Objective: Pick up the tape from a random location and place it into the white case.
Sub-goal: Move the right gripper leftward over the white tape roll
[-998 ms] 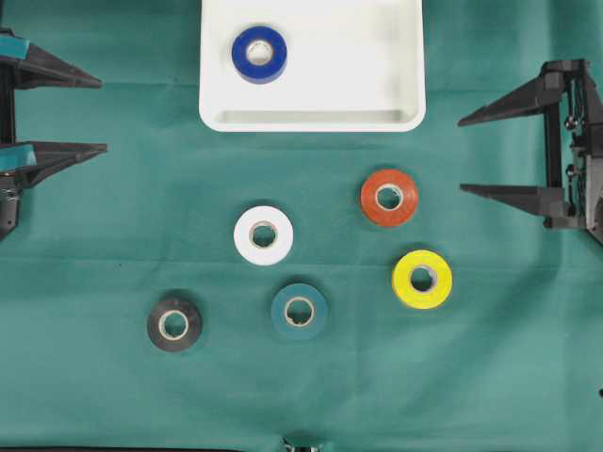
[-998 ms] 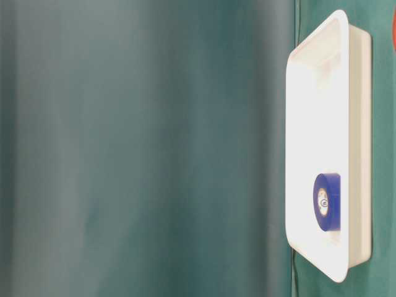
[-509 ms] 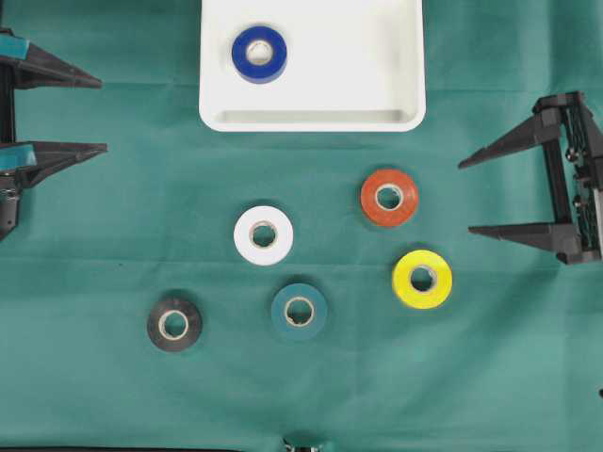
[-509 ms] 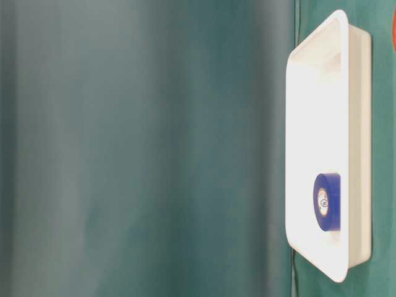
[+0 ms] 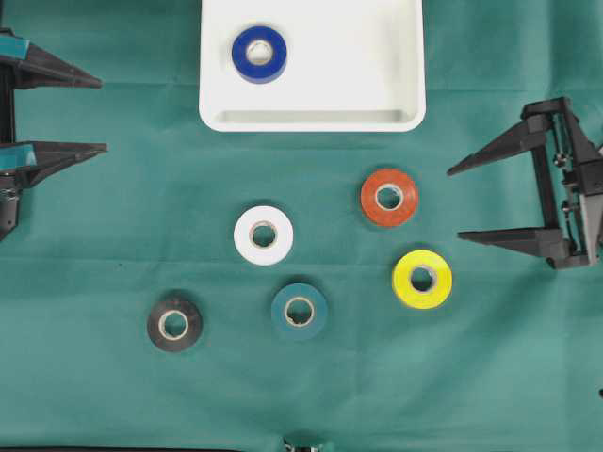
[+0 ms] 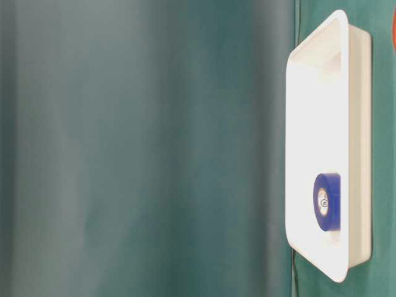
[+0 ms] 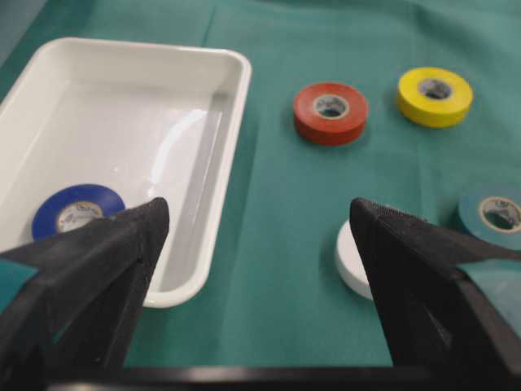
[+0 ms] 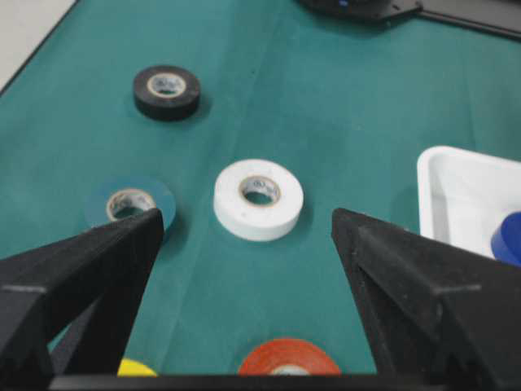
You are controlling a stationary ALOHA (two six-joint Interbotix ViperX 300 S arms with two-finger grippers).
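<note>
Tape: five rolls lie flat on the green cloth [image 5: 113, 235] — white roll [image 5: 263, 234], orange roll [image 5: 389, 197], yellow roll [image 5: 422, 279], teal roll [image 5: 300, 311], black roll [image 5: 174, 324]; blue roll [image 5: 259, 54] sits in the white case [image 5: 311, 118] at far centre.
Right gripper [image 5: 485, 201]: spread wide, empty, near the orange and yellow rolls.
Left gripper [image 5: 71, 113]: spread wide, empty, far left.
Handling: likely light, stiff, smooth-sided; pinch across the outer rim.
</note>
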